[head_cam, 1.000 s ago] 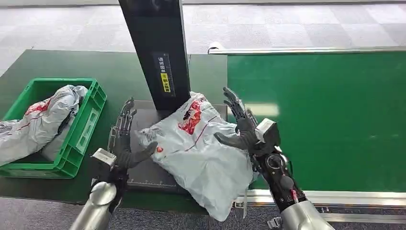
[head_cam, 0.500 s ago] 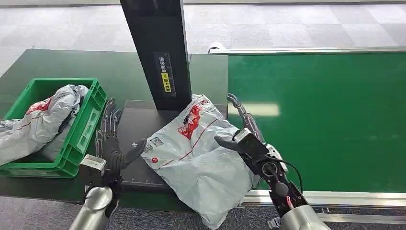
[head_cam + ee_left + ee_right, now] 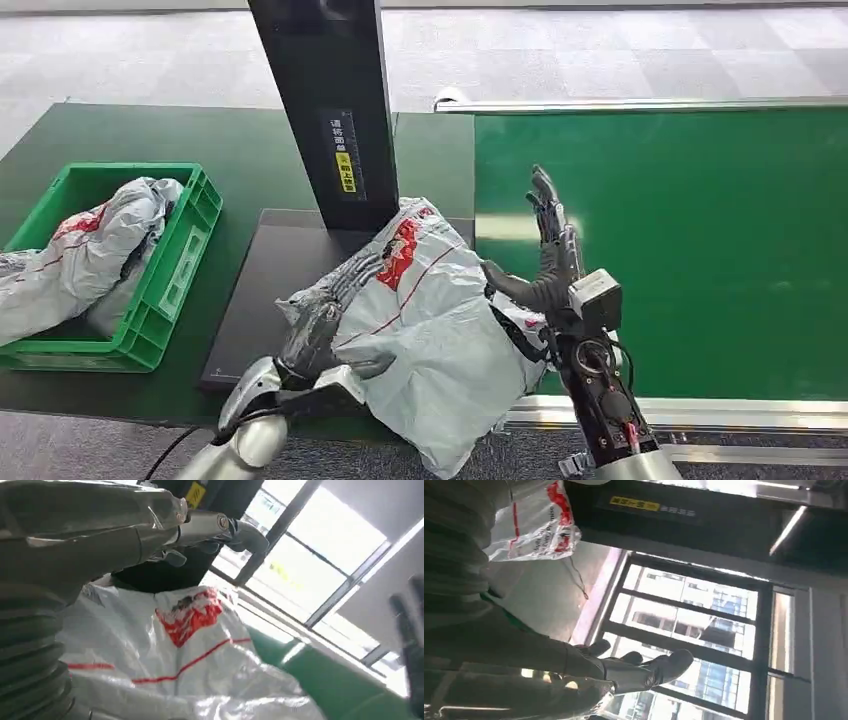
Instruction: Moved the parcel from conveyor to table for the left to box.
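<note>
The parcel (image 3: 430, 330), a grey-white plastic bag with red print, lies across the black base plate (image 3: 265, 280) and the conveyor's near left corner, one end hanging over the front edge. My left hand (image 3: 325, 310) is held open above the parcel's left side with its fingers stretched out over it and its thumb low at the front. In the left wrist view that hand (image 3: 125, 535) reaches over the parcel (image 3: 190, 650). My right hand (image 3: 545, 260) stands upright at the parcel's right edge, fingers apart, thumb toward the bag. In the right wrist view the right hand (image 3: 574, 675) holds nothing and the parcel (image 3: 539, 525) is beside it.
A green crate (image 3: 190, 240) at the table's left holds another grey parcel (image 3: 80, 255). A black column (image 3: 330, 110) rises from the plate just behind the parcel. The green conveyor belt (image 3: 680, 240) spreads to the right, with a metal rail (image 3: 700, 412) along its near edge.
My left hand swung from the plate beside the parcel to above the parcel's left side. My right hand rose a little at the parcel's right edge and now stands upright.
</note>
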### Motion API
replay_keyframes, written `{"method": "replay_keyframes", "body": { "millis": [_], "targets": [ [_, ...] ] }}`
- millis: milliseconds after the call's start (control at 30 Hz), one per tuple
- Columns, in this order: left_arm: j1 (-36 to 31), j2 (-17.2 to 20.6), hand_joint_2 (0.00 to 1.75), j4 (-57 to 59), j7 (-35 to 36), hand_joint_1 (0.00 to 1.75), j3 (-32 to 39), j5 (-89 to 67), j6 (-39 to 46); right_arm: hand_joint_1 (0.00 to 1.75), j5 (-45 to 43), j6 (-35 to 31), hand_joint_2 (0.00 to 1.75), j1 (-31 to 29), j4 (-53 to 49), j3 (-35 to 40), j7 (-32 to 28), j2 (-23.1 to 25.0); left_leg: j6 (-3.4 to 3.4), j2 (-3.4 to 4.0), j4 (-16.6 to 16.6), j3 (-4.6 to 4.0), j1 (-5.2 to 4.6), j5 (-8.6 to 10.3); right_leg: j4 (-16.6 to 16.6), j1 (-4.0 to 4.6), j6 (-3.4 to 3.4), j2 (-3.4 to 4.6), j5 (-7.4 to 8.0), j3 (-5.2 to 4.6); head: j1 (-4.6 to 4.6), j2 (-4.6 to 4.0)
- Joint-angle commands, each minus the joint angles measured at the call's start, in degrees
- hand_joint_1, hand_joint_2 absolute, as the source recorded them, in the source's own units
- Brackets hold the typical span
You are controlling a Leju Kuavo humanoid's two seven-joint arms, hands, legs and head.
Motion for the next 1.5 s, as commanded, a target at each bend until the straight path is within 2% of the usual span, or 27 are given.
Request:
{"method": "replay_keyframes", "body": {
  "millis": [33,167,200,267,333,567,633,767,933,967,1000,1333,1400,1500],
  "targets": [
    [-6.0,-0.7,1.75,10.3,7.2,0.00,-9.7,-7.2,-1.5,0.00,-1.4,2.3,1.75,1.7,-4.2,-3.3,-0.1,0.2,0.02,-0.17,0.0,0.01,-0.02,0.05,0.0,-0.03,0.02,-0.14,0.00,0.06,0.02,0.00],
    [-9.0,-1.4,1.75,14.1,11.9,0.00,-11.2,-11.8,-4.0,0.00,-0.6,2.1,1.75,2.5,-4.1,-3.7,-0.1,1.2,0.03,-0.17,-0.1,0.07,-0.02,0.05,-0.1,-0.02,0.03,-0.14,0.00,0.12,0.02,0.00],
    [-11.8,-2.7,1.75,18.0,14.3,0.00,-12.0,-13.7,-5.6,0.00,0.1,2.1,1.75,1.9,-3.0,-3.5,-0.1,1.7,0.02,-0.23,0.0,0.03,-0.02,0.05,0.0,-0.02,0.03,-0.20,-0.01,0.11,0.02,0.00],
    [-13.1,-3.7,1.75,20.3,14.2,0.00,-11.8,-13.8,-5.7,0.00,0.4,2.0,1.75,1.5,-2.4,-3.6,-0.1,2.1,0.04,-0.32,0.0,0.02,0.00,0.08,-0.1,0.00,0.04,-0.26,0.01,0.13,0.02,0.00],
    [-13.1,-3.7,1.75,20.3,14.2,0.00,-11.8,-13.8,-5.7,0.00,0.4,2.0,1.75,1.5,-2.4,-3.6,-0.1,2.1,0.02,-0.12,0.0,0.02,-0.03,0.04,0.0,-0.03,0.03,-0.07,0.01,0.05,0.02,0.00],
    [-13.1,-3.7,1.75,20.3,14.2,0.00,-11.8,-13.8,-5.7,0.00,0.4,2.0,1.75,1.5,-2.4,-3.6,-0.1,2.1,0.03,-0.10,-0.1,0.08,-0.03,0.03,-0.1,-0.03,0.04,-0.05,0.01,0.12,0.04,0.00],
    [-14.7,-3.8,1.75,23.2,17.4,0.00,-13.4,-17.3,-7.1,0.00,0.7,2.3,1.75,0.6,-1.0,-3.8,-0.1,2.4,0.02,-0.07,0.0,0.05,-0.02,0.03,0.0,-0.03,0.02,-0.05,0.01,0.08,0.02,0.00],
    [-17.0,-6.2,1.75,32.0,20.6,0.00,-11.7,-20.2,-6.2,0.00,2.0,2.2,1.75,0.6,0.5,-5.1,-0.1,3.4,0.03,-0.12,-0.1,0.10,-0.02,0.08,-0.1,-0.02,0.03,-0.07,0.06,0.15,0.02,0.00],
    [-16.8,-6.5,1.75,34.1,22.7,0.02,-8.7,-21.7,-5.0,0.00,2.7,2.0,1.75,1.8,2.3,-6.5,0.4,3.9,0.02,-0.05,-0.1,0.18,-0.01,0.03,-0.1,-0.01,0.02,-0.01,0.03,0.25,0.04,0.00],
    [-16.0,-6.4,1.75,33.1,21.5,1.50,-7.1,-20.5,-3.6,0.00,2.9,1.9,1.75,1.8,2.9,-6.6,0.4,4.0,0.03,-0.05,-0.2,0.25,0.00,0.08,-0.2,0.00,0.03,0.00,0.09,0.32,0.02,0.00],
    [-15.5,-6.1,1.75,32.2,20.9,1.71,-6.4,-20.1,-2.8,0.00,3.0,1.9,1.75,2.0,2.9,-6.6,0.4,4.0,0.02,-0.03,-0.1,0.28,-0.01,0.05,-0.1,-0.01,0.03,0.02,0.06,0.34,0.02,0.00],
    [-11.7,-4.8,1.75,23.6,13.4,1.75,-1.5,-13.4,5.1,0.00,3.1,1.2,1.75,4.5,0.4,-7.2,1.4,3.4,0.03,0.03,-0.1,0.32,0.00,0.02,-0.1,-0.01,0.03,0.07,0.05,0.36,0.02,0.00],
    [-10.9,-4.6,1.75,21.5,10.2,1.75,-0.6,-10.8,8.3,0.00,2.9,0.9,1.75,5.0,-0.1,-7.5,1.5,3.3,0.03,0.04,-0.1,0.33,-0.01,0.00,-0.1,-0.01,0.03,0.08,0.03,0.37,0.00,0.00],
    [-9.0,-3.4,1.75,14.5,1.0,1.75,1.2,-4.4,17.9,0.00,2.1,0.6,1.75,5.0,-1.0,-8.0,1.9,3.2,0.03,0.01,-0.1,0.23,-0.02,0.01,-0.1,-0.02,0.03,0.05,0.02,0.27,0.02,0.00]
  ]
}}
